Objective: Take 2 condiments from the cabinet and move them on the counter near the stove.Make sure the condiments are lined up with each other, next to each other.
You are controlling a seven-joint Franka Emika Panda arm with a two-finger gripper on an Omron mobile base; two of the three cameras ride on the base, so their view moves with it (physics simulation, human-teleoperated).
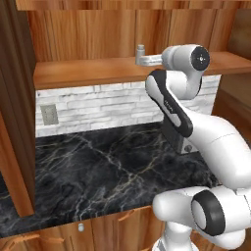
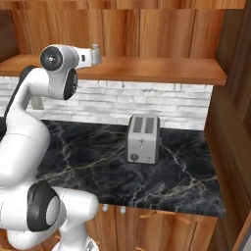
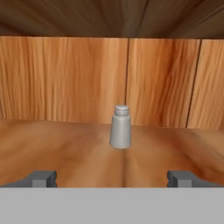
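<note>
Our gripper point(image 3: 112, 177) has its jaws spread wide apart, gripping nothing; the grey-white shaker point(image 3: 120, 127) stands upright straight ahead of it on the cabinet shelf point(image 3: 52, 148).

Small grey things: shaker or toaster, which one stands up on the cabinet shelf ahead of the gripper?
The slim grey-white shaker, upright on the wooden cabinet shelf, ahead of the open gripper. The silver toaster sits below on the black marble counter.

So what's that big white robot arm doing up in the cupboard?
It is reaching onto the plank shelf of the reddish-brown wooden cabinet for a small slim grey-white shaker, which stands upright by the back wall. The gripper points straight at the shaker with its jaws wide open, short of it and holding nothing. Below, a small silver toaster sits on the black marble counter.
</note>
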